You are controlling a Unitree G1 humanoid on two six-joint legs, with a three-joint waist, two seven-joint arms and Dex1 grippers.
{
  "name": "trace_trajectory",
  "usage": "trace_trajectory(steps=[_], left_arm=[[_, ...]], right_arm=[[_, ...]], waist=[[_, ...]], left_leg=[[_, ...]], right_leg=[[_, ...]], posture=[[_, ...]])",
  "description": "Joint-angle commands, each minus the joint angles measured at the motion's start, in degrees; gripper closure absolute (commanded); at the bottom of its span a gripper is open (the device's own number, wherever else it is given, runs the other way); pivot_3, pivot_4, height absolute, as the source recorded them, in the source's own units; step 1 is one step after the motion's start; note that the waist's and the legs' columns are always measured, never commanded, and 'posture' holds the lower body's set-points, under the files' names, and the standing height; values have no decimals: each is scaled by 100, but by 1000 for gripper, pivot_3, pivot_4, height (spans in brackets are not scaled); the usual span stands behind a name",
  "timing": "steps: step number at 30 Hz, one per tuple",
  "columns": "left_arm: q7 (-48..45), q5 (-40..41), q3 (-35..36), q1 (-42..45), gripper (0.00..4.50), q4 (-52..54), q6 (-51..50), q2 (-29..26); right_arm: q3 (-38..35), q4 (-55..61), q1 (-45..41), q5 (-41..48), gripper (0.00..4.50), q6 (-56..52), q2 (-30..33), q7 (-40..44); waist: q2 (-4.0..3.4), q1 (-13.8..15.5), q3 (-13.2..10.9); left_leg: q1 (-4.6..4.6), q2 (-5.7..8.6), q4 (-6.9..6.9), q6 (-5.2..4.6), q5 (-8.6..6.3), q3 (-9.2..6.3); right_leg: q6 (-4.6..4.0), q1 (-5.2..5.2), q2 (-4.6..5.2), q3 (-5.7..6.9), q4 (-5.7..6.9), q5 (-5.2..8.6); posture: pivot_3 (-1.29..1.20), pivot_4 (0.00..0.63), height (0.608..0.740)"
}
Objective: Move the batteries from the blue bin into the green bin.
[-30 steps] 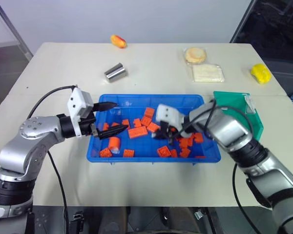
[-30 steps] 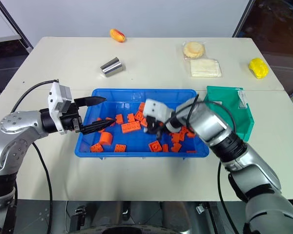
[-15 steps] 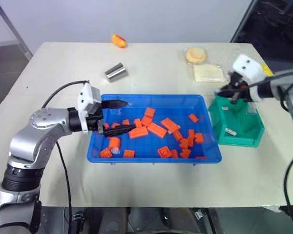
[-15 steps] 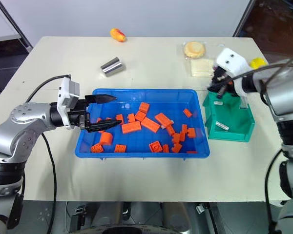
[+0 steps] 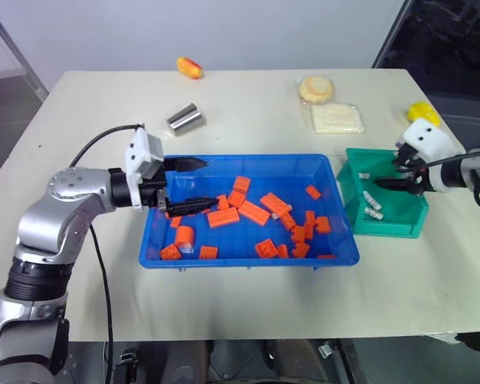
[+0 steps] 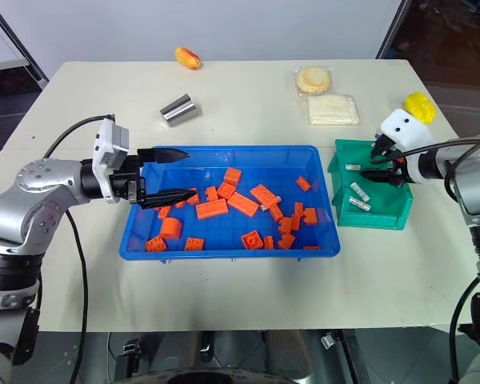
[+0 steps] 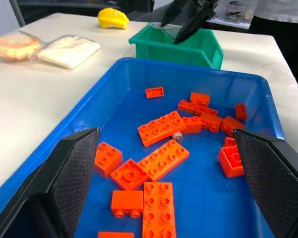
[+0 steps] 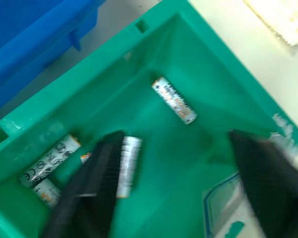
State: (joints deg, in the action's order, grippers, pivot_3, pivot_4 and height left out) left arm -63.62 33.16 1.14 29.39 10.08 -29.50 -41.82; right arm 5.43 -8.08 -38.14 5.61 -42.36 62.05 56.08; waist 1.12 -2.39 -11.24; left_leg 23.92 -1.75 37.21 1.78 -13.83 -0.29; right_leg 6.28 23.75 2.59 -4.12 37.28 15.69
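Four batteries [image 8: 174, 100] at least, loose on the floor of the green bin [image 5: 400, 228], lying at mixed angles. Right gripper [image 5: 394, 176] directly above them, jaws spread wide, empty. One small grey end [image 7: 178, 135], likely a remaining battery, wedged among orange blocks [image 7: 161, 127] near the middle of the blue bin [image 5: 248, 262]; long axis hidden. Left gripper [image 5: 208, 182] over that bin's left end, jaws apart, empty, aimed across toward the spot; judged the nearer arm.

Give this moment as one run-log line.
right gripper: open over green bin | batteries: in green bin | left gripper: open over blue bin
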Motion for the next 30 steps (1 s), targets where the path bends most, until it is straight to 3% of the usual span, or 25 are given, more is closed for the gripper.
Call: trace_trajectory(steps=[1,6,13,17,23,30], left_arm=[[48,-46,205,11,0,80,126,-91],[245,-40,415,-208,0,115,121,-157],[539,8,600,-526,0,381,54,-174],[786,-2,892,-780,0,381,54,-206],[1012,161,1299,-1178,0,661,-91,-319],[1091,188,1287,-1184,0,707,-102,-310]], right_arm=[[-310,73,-441,-66,67,29,-99,-323],[-904,929,-1140,1131,67,-1611,-1395,-646],[-1168,1608,-838,1806,67,-2886,-2845,-1531],[-982,1987,-592,1967,67,-3169,-3329,-1885],[-391,2485,-140,1904,67,-3081,-3165,-2023],[-75,2525,9,1924,67,-2890,-2919,-2001]], waist=[[-1,-2,0],[-2,-101,0],[1,54,1],[1,89,1],[1,124,2],[1,124,2]], left_leg=[[0,0,0,0,0,0],[-5,-6,-4,1,1,2],[26,4,6,2,1,-12],[44,6,21,3,2,-10],[47,2,16,3,2,-9],[46,2,17,3,2,-6]], right_leg=[[0,0,0,0,0,0],[0,8,-7,-6,13,0],[-3,20,6,3,18,1],[0,33,7,2,19,-1],[-1,51,3,2,32,-1],[0,51,2,2,32,-1]], posture=[[0,150,740],[0,150,740],[0,150,740],[0,150,740],[0,150,740],[0,150,740]])
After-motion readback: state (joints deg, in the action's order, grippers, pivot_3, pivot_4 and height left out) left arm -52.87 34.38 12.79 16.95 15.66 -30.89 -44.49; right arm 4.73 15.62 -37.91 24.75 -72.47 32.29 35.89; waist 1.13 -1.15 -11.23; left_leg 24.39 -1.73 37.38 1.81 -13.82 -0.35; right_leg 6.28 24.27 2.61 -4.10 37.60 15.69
